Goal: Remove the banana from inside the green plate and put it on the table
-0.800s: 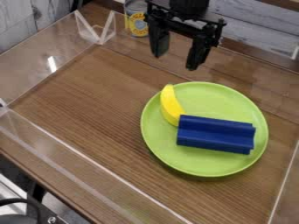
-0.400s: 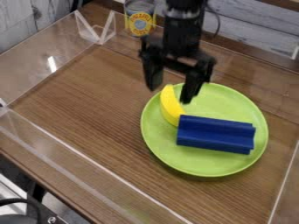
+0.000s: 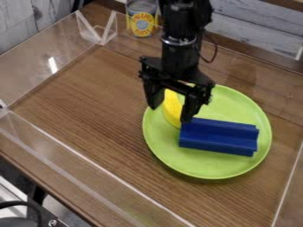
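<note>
The yellow banana [image 3: 173,108] lies on the left part of the lime-green plate [image 3: 213,160], partly covered by my gripper. My black gripper [image 3: 169,106] hangs straight down over it, open, with one finger [image 3: 151,95] on the banana's left side and the other at its right. Whether the fingertips touch the banana or the plate cannot be made out. The plate rests on the brown wood-grain table [image 3: 83,97].
A blue block [image 3: 219,136] lies on the plate just right of the banana, close to my right finger. Clear acrylic walls [image 3: 48,53] ring the tabletop. A yellow can [image 3: 141,19] stands behind the back wall.
My gripper has come down and forward from the back of the table to straddle the banana on the plate, staying open. The banana and block have not moved.
</note>
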`<state>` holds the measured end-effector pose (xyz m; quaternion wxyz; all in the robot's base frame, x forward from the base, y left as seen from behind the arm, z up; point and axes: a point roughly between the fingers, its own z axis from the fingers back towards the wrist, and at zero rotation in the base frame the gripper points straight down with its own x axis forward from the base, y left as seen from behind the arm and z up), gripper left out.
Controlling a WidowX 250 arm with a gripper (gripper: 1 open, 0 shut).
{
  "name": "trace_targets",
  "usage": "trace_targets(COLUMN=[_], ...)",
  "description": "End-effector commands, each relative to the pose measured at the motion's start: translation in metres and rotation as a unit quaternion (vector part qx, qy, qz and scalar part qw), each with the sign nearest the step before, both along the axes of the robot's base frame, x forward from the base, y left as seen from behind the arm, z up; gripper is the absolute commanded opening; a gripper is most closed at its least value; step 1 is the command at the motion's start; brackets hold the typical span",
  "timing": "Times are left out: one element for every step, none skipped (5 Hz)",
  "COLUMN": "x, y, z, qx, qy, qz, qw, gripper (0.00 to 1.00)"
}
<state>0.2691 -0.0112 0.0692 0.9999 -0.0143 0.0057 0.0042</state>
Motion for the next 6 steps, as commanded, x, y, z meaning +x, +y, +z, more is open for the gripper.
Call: trace_targets(x=[0.004,0.005,0.009,0.012,0.015,0.018], y=[-0.004,-0.006,-0.008,-0.009,-0.011,-0.012], z=[0.011,0.006,0.003,-0.001,-0.005,-0.009], qx=[-0.002,-0.002,-0.004,-0.005,-0.006,-0.007], qy=[-0.040,-0.046,-0.049,-0.053,-0.057,-0.060], qz=[-0.003,-0.004,-0.005,-0.006,-0.006,-0.006], qw=[0.9992,0.9989,0.9988,0.9986,0.9984,0.9982], gripper=[1.00,1.00,1.00,1.00,1.00,1.00])
